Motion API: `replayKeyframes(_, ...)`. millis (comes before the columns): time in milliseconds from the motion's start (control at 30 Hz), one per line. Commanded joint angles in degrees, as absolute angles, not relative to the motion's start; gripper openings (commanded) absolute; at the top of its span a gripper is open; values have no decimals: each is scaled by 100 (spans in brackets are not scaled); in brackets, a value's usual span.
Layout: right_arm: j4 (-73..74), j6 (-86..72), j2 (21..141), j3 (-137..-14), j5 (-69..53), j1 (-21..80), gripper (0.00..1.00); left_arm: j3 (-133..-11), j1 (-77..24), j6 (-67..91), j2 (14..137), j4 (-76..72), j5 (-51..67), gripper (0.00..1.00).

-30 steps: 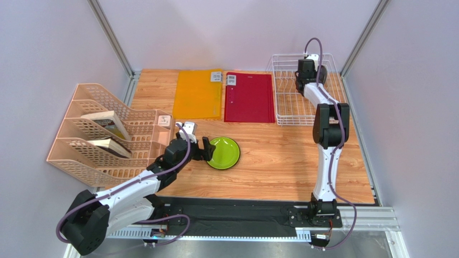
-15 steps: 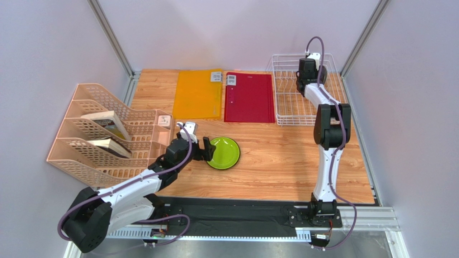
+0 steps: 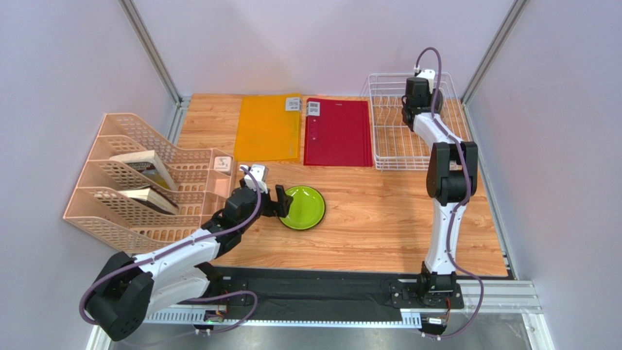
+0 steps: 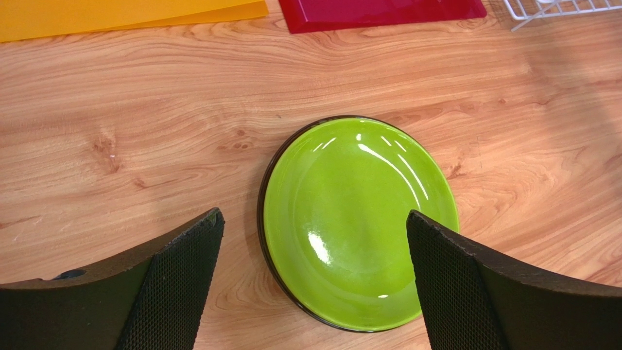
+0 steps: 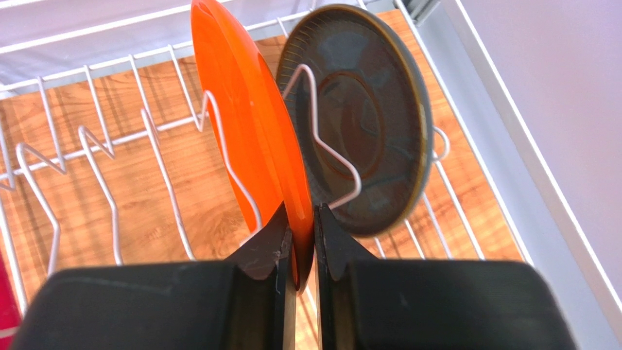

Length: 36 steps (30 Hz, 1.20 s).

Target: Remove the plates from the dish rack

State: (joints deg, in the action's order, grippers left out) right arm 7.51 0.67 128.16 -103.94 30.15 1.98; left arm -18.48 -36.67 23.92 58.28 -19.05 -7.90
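Note:
The lime green plate (image 3: 304,207) lies flat on the table; in the left wrist view it (image 4: 358,219) sits between and just beyond my open left gripper's (image 4: 314,255) fingertips. My left gripper (image 3: 271,201) is empty. The white wire dish rack (image 3: 398,138) stands at the back right. My right gripper (image 3: 416,102) reaches into it. In the right wrist view my right gripper (image 5: 299,237) is shut on the rim of the upright orange plate (image 5: 241,109). The dark grey-teal plate (image 5: 358,117) stands in the slot beside it. The dark red plate is out of view.
An orange folder (image 3: 268,128) and a red folder (image 3: 338,132) lie flat at the back. A beige file organiser (image 3: 139,182) with books stands at the left. The rack's wire prongs (image 5: 95,168) rise left of the orange plate.
My right gripper has risen slightly in the rack. The left arm and green plate have hardly moved.

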Motion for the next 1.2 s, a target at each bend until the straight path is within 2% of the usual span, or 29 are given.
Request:
replayKeyframes(0,142,245,12007,-10143,3436,316,7,-1881,-3683,2426,5889,-2136,-844,100)
replayKeyframes(267,-431,721,11154,-9633,4333,597,2,-2012,-3691,2330,5933,-2075,-905,100)
replayKeyframes(500,736,-498,9907,-9186,4088,791,0,-2618,-3683,2022,6108,-1881,-915,100)
replayKeyframes(800,871,-1968,7368,-6848,926,1151,0,-3638,-3683,1977,6644,-1863,-405,100)
replayKeyframes(1000,45,-2486,6611,-5670,-1656,1265,0,-4183,-3683,2188,7355,-2223,-71,100)
replayKeyframes(1167,-597,-2830,6504,-5273,-2197,1485,0,-4307,-3683,2663,7786,-3031,263,98)
